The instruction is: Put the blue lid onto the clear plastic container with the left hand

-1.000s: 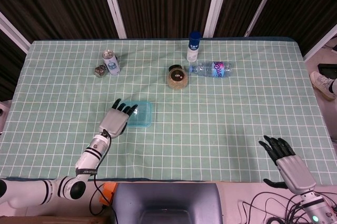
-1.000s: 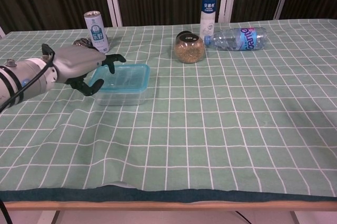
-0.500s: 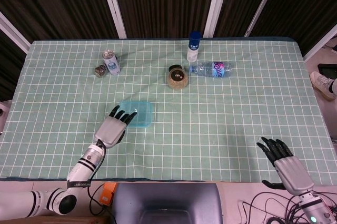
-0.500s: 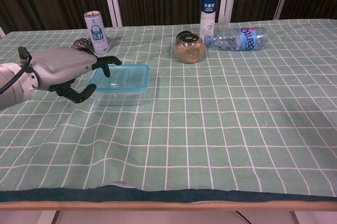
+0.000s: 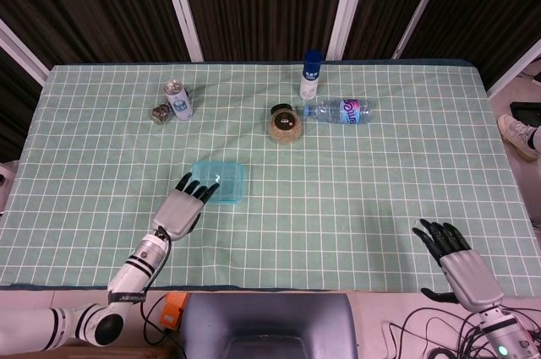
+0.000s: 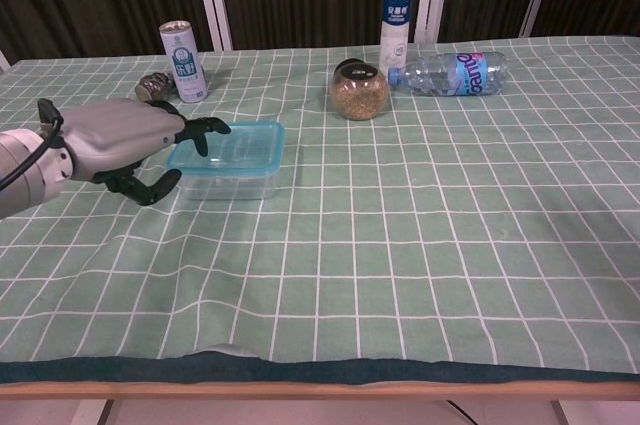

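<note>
Your left hand (image 5: 180,205) has backed off toward you, fingers spread, holding nothing; blue lid (image 5: 219,182) already sits on the clear plastic container (image 6: 226,181), just ahead of those fingertips.

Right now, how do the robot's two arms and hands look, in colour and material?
Each hand, the left hand and the right hand, has a grey metallic back and black fingers. The left forearm is white with black bands. A black cable runs along the left wrist, and loose cables lie near the right arm.
</note>
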